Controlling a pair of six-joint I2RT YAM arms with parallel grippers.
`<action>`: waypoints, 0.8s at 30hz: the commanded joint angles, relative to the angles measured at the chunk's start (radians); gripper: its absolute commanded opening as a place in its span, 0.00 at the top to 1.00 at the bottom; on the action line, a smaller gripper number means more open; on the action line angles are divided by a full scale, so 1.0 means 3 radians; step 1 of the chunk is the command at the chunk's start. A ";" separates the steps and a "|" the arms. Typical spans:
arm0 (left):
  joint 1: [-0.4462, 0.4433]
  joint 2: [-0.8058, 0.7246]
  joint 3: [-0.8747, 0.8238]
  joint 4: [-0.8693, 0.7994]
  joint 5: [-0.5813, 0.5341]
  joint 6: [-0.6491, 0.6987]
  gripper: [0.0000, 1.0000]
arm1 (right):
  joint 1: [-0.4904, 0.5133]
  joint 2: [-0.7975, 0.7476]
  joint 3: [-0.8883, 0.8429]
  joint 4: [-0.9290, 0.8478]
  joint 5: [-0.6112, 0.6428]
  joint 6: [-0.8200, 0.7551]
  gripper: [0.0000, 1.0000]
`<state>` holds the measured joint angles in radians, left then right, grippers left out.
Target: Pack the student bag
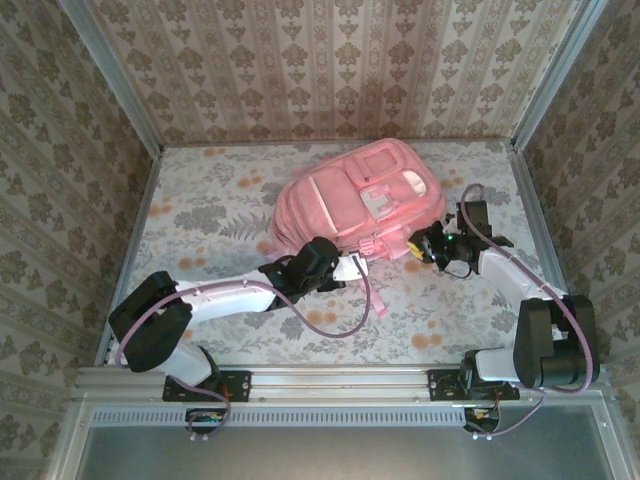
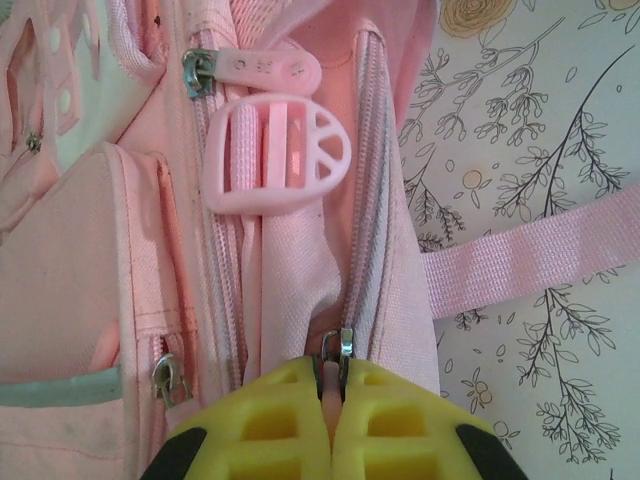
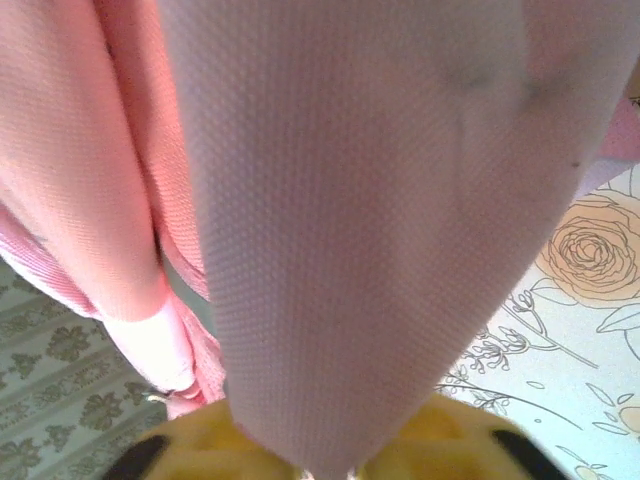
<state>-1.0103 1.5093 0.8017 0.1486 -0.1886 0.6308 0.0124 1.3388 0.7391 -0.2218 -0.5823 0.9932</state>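
The student bag (image 1: 360,200), a large pink backpack, lies at the middle of the table, front pockets up. My left gripper (image 1: 335,265) is at its near edge. In the left wrist view the yellow fingers (image 2: 400,420) of that gripper (image 2: 335,400) are shut on a pink zip pull, whose metal slider (image 2: 342,345) sits just above them. My right gripper (image 1: 432,245) is at the bag's right side. In the right wrist view a taut fold of the bag's pink fabric (image 3: 360,200) tapers down into that gripper (image 3: 325,465) and hides the gap between its jaws.
A pink plastic buckle (image 2: 275,150) and a second zip pull (image 2: 265,70) lie on the bag beyond the left fingers. A loose pink strap (image 2: 530,260) trails over the floral table cloth (image 1: 220,200). Patterned walls (image 1: 60,180) close in the table on three sides.
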 commanded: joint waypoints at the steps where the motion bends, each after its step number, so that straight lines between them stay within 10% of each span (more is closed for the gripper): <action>1: -0.0013 -0.0113 0.0018 -0.0191 -0.0178 -0.0134 1.00 | 0.0042 -0.0160 0.0140 -0.0111 0.0203 -0.0140 0.56; 9: -0.0089 -0.0189 0.0030 -0.0110 -0.0114 -0.0256 1.00 | 0.0565 -0.0915 -0.0309 0.0205 0.0354 0.0765 0.33; 24: -0.0257 -0.0260 0.0063 -0.0086 -0.0130 -0.0255 1.00 | 0.1353 -0.0150 -0.0671 0.1688 0.0721 0.1823 0.43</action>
<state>-1.0630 1.4818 0.8017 0.0994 -0.2352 0.5755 0.4076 1.2541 0.5301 0.1581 -0.4007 1.4712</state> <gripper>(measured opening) 0.054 0.579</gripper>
